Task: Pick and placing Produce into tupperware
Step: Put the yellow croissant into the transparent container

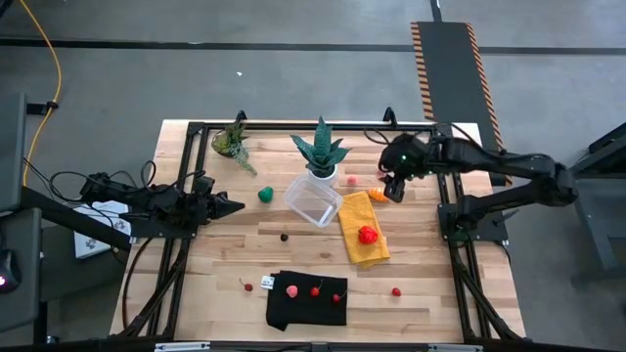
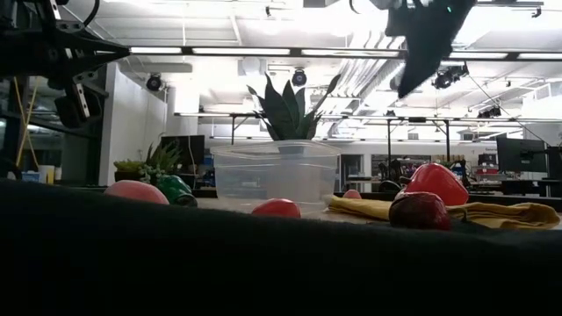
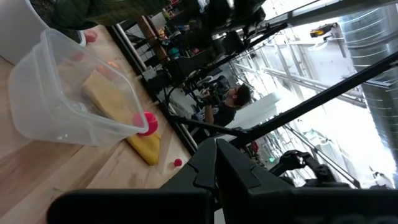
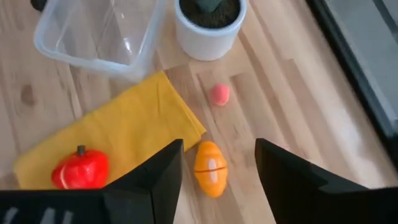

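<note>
from above, we see our right gripper (image 1: 393, 189) over the orange produce piece (image 1: 378, 195), just beside the yellow cloth (image 1: 362, 233); the clear tupperware (image 1: 313, 199) sits on the cloth's other side. our left gripper (image 1: 233, 205) waits away from the tupperware, jaws closed. at the right wrist, our jaws stand open above the orange piece (image 4: 210, 167).
</note>
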`<state>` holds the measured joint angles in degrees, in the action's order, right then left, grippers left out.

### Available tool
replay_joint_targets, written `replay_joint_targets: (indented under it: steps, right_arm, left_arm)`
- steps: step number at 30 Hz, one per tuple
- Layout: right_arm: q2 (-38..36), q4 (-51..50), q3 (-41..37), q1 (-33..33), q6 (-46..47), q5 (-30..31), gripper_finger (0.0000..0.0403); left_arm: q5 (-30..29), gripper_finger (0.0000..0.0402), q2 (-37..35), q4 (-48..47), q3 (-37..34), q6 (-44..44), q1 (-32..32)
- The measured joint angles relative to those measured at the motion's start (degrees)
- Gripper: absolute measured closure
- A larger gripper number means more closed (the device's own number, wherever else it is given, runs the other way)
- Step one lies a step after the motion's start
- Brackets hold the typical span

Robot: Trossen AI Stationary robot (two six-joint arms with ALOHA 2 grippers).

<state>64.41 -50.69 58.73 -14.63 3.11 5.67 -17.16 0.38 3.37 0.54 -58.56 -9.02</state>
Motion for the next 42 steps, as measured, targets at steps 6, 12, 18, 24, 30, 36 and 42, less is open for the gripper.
replay_joint_targets:
  steps: [6,12,18,24,30,36,42]
  right_arm:
    - [-6.8,9.9,-14.6,0.0,5.8,-2.1,0.0211]
    - [-11.8,15.3,-25.0,0.0,7.1,-6.7,0.0211]
    - [-11.8,21.7,-28.9,0.0,4.0,-7.8,0.0211]
    - [-10.0,23.0,-29.7,0.0,-3.0,-7.3,0.0211]
    - [-6.2,23.7,-29.7,-0.1,-4.2,-1.5,0.0211]
    - [-1.4,25.6,-29.7,-1.2,-6.9,-3.3,0.0211]
    - [1.5,26.5,-29.7,-2.3,-9.7,-4.1,0.0211]
  left_arm:
    - [0.0,0.0401,0.0,0.0,0.0,0.0,0.0]
    - [0.0,0.0401,0.0,0.0,0.0,0.0,0.0]
    - [0.0,0.0401,0.0,0.0,0.0,0.0,0.0]
    - [0.0,0.0401,0.0,0.0,0.0,0.0,0.0]
    - [0.1,0.0401,0.0,0.0,0.0,0.0,0.0]
    - [0.1,0.0401,0.0,0.0,0.0,0.0,0.0]
    - [0.1,0.0401,0.0,0.0,0.0,0.0,0.0]
